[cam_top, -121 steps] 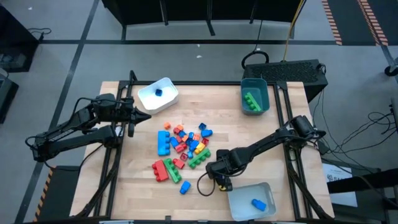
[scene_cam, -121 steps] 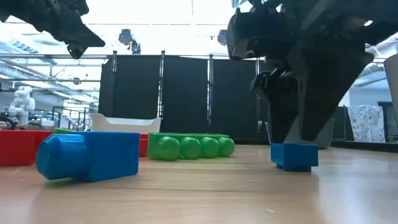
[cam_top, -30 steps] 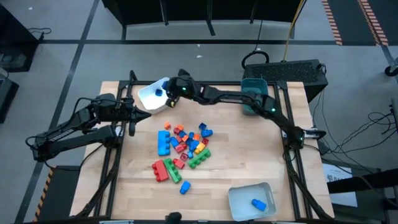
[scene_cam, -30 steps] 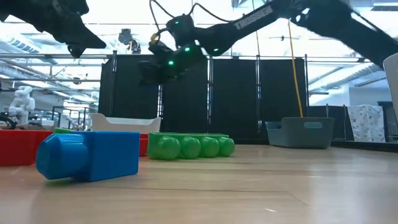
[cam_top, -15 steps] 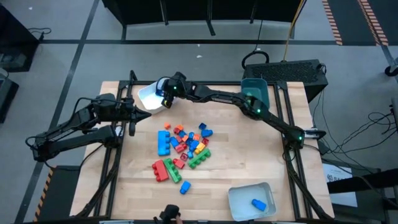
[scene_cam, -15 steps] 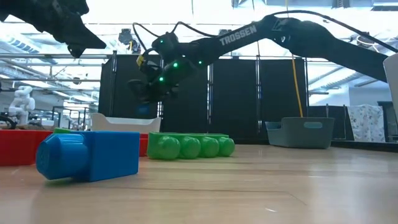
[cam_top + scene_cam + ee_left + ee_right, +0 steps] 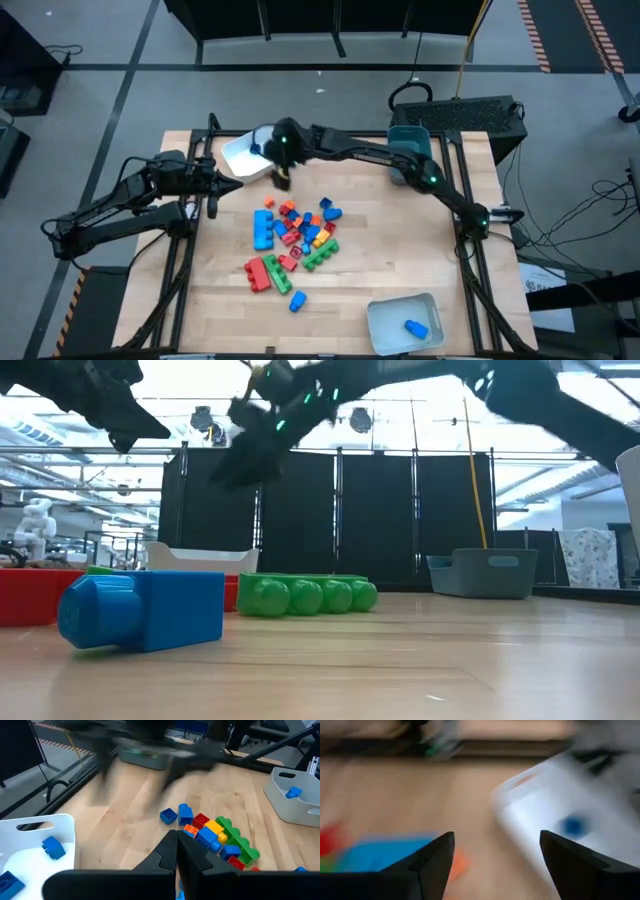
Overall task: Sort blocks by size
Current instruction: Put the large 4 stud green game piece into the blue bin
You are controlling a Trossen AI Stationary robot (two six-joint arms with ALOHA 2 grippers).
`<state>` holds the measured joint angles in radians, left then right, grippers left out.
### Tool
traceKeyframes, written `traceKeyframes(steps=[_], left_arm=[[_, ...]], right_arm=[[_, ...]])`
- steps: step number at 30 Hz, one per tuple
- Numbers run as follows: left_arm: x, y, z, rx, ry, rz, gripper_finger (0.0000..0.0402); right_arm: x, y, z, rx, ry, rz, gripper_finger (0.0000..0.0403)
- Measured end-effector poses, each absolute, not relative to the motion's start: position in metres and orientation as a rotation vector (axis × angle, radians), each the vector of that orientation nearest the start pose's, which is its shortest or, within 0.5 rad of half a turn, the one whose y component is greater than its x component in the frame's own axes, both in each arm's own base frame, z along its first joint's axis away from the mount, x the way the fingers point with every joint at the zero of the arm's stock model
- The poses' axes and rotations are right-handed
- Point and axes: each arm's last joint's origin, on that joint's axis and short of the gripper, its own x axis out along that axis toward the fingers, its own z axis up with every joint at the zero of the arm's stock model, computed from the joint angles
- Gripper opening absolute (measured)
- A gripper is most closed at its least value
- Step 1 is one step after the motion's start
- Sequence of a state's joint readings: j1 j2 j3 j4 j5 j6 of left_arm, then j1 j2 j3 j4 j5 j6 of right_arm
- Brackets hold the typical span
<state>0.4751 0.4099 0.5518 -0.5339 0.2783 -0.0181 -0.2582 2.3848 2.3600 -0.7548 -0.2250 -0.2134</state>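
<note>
The blocks lie in a mixed pile (image 7: 298, 238) at the table's middle; up close, the low view shows a blue one (image 7: 140, 610), a green bar (image 7: 305, 595) and a red one (image 7: 35, 605). Two small blue blocks (image 7: 52, 846) rest in the white tray (image 7: 243, 155) at the far left. My right gripper (image 7: 281, 172) hangs in the air by that tray's near right corner, open, with nothing between its fingers (image 7: 495, 865). My left gripper (image 7: 210, 190) waits shut at the table's left edge (image 7: 176, 852).
A teal tray (image 7: 410, 150) at the far right holds a green block (image 7: 405, 162). A pale tray (image 7: 385, 325) at the near right holds a blue block (image 7: 415, 328). Bare wood lies between the pile and the trays.
My right gripper dipped down over the white tray, then rose and drew back toward the table's near edge and the pile, tipping as it went. A blue block seen under its fingers half a second ago is no longer there.
</note>
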Motion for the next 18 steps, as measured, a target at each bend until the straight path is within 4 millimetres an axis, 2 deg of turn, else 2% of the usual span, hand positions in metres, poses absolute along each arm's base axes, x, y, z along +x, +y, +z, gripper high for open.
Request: traceKeyframes(steps=[4, 6, 9, 11, 14, 18], left_arm=[[0.093, 0.039, 0.266, -0.160, 0.364, 0.197, 0.0011], [0.093, 0.039, 0.266, -0.160, 0.363, 0.197, 0.0011], [0.093, 0.039, 0.266, -0.160, 0.363, 0.198, 0.0011], [0.093, 0.039, 0.266, -0.160, 0.363, 0.197, 0.0011], [0.093, 0.039, 0.266, -0.161, 0.364, 0.199, 0.0011], [0.093, 0.039, 0.266, -0.159, 0.369, 0.216, 0.0011]], right_arm=[[0.488, -0.085, 0.262, -0.022, 1.063, 0.201, 0.0263], [0.487, -0.065, 0.260, -0.029, 1.112, 0.243, 0.0263], [0.492, -0.031, 0.253, -0.106, 1.116, 0.326, 0.0263], [0.499, -0.007, 0.241, -0.221, 1.107, 0.388, 0.0263], [0.510, 0.024, 0.228, -0.427, 1.067, 0.387, 0.0263], [0.515, 0.038, 0.224, -0.519, 1.048, 0.314, 0.0263]])
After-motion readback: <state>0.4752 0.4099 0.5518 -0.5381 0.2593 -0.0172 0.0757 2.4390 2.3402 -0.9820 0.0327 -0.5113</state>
